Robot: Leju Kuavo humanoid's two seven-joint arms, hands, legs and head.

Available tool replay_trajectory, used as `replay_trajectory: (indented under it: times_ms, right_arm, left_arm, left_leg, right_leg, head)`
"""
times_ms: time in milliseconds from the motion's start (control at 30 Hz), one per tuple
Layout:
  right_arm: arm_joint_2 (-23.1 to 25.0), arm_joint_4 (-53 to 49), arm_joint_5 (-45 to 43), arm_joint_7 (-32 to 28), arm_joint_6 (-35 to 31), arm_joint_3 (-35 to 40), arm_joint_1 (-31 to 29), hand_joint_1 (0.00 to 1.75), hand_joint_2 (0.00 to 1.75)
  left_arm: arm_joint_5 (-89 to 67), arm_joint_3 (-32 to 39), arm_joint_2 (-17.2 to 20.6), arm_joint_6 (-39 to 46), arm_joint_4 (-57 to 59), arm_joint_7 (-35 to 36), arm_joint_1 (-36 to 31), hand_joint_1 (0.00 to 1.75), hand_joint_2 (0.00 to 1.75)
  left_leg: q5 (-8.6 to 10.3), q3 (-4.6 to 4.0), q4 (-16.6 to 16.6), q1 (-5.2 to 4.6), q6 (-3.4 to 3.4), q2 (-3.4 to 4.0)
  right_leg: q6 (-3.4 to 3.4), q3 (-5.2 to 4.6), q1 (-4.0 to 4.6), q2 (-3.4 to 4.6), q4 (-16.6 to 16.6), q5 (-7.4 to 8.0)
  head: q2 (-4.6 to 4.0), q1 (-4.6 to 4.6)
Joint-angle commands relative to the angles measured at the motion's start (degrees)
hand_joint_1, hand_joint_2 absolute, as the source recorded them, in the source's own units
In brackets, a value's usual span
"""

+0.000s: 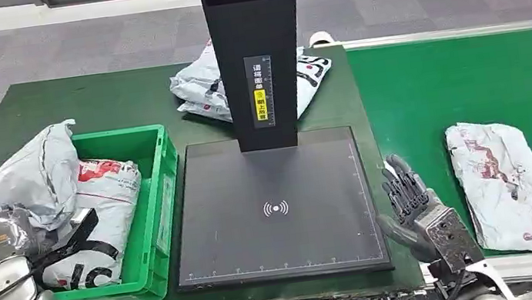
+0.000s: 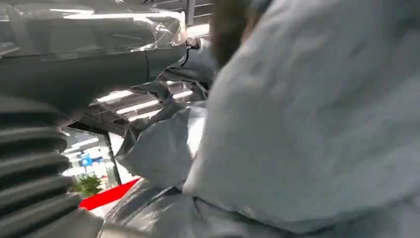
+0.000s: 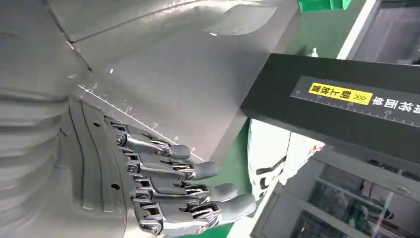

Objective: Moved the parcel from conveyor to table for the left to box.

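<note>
Right hand fingers apart, empty, at scan pad's 3 o'clock edge | parcel flat on conveyor, at hand's 3 o'clock, apart | left hand on bagged parcel over green bin, grip unclear | risk: slick bag may slip from a shallow grasp.

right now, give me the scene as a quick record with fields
left hand: touches a grey parcel over the green box
box contents: a white parcel
right hand: fingers apart, holding nothing, beside the black pad
conveyor: one white parcel lying flat
table: another parcel behind the black post
</note>
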Motion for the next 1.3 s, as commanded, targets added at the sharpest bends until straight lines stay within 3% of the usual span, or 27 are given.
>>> replay_trajectory:
  times_ms: [33, 133, 467, 633, 833, 933, 1067, 1300]
  right_arm:
    - [-1.3, 2.9, -0.4, 0.4, -0.6, 0.5, -1.7, 0.0, 1.75]
    - [-0.1, 2.4, 0.1, 0.8, -0.5, -0.4, -1.9, 0.0, 1.75]
    - [0.2, 2.4, 0.2, 0.9, -0.4, -0.7, -2.0, 0.0, 1.75]
    - [0.3, 1.2, 0.6, 0.9, -0.8, -2.1, -0.4, 0.0, 1.75]
    - [0.1, 0.9, 0.3, -0.1, -0.9, -2.7, 1.3, 0.0, 1.75]
    - [0.1, 0.9, 0.4, -0.1, -0.8, -2.4, 1.1, 0.0, 1.75]
    - [0.4, 0.7, 1.0, 0.0, -0.5, -1.9, 1.0, 0.0, 1.75]
    - [0.7, 0.8, 1.2, 0.2, -0.5, -2.0, 0.8, 0.0, 1.75]
  left_arm:
    - [-1.3, 1.1, -6.1, 4.1, -1.6, -5.6, -4.4, 0.0, 0.0]
    - [4.1, -0.9, -6.9, 3.4, -2.5, -9.6, -5.1, 0.0, 0.0]
    - [7.1, -1.4, -7.0, 4.3, -2.6, -11.1, -5.4, 0.0, 0.0]
    - [32.3, -0.7, -8.0, 2.5, -6.1, -19.4, -8.3, 0.0, 0.0]
    - [77.9, 3.9, -6.8, -19.7, -12.5, -30.2, -6.8, 0.0, 0.0]
    - [78.2, 4.0, -6.7, -19.9, -13.3, -30.3, -5.8, 0.0, 0.0]
    - [96.4, 6.6, -9.7, -25.6, -14.9, -31.6, -4.4, 0.0, 0.0]
    - [102.3, 6.8, -10.9, -26.4, -14.6, -30.1, -4.5, 0.0, 0.0]
  left_leg:
    - [0.03, 0.13, -0.1, 0.07, 0.02, -0.12]
    - [0.03, 0.03, 0.0, 0.03, 0.02, -0.12]
    - [0.02, 0.07, 0.0, 0.02, 0.0, -0.06]
    - [0.04, 0.07, 0.0, 0.08, 0.0, -0.18]
    - [0.01, 0.04, 0.0, 0.05, 0.01, -0.15]
    - [-0.05, 0.09, 0.0, 0.04, 0.0, 0.13]
    - [-0.03, 0.19, -0.1, 0.01, -0.04, 0.07]
    - [-0.02, 0.21, -0.1, 0.02, -0.01, 0.06]
  right_leg:
    - [-0.02, 0.24, 0.09, -0.25, -0.2, 0.01]
    - [0.0, 0.12, 0.04, -0.2, -0.1, 0.01]
    - [-0.03, 0.1, 0.03, -0.15, -0.1, 0.01]
    - [-0.04, 0.18, 0.11, -0.31, -0.1, 0.0]
    - [-0.03, 0.12, 0.07, -0.26, -0.1, -0.02]
    - [-0.04, 0.11, 0.05, 0.04, -0.1, 0.01]
    - [-0.06, 0.17, 0.03, -0.04, -0.1, 0.0]
    - [-0.06, 0.22, 0.04, -0.08, -0.2, 0.02]
  head:
    - [0.02, 0.0]
    - [0.0, 0.0]
    - [0.02, 0.0]
    - [0.02, 0.0]
    - [0.02, 0.0]
    - [0.0, 0.0]
    - [0.0, 0.0]
    - [0.02, 0.0]
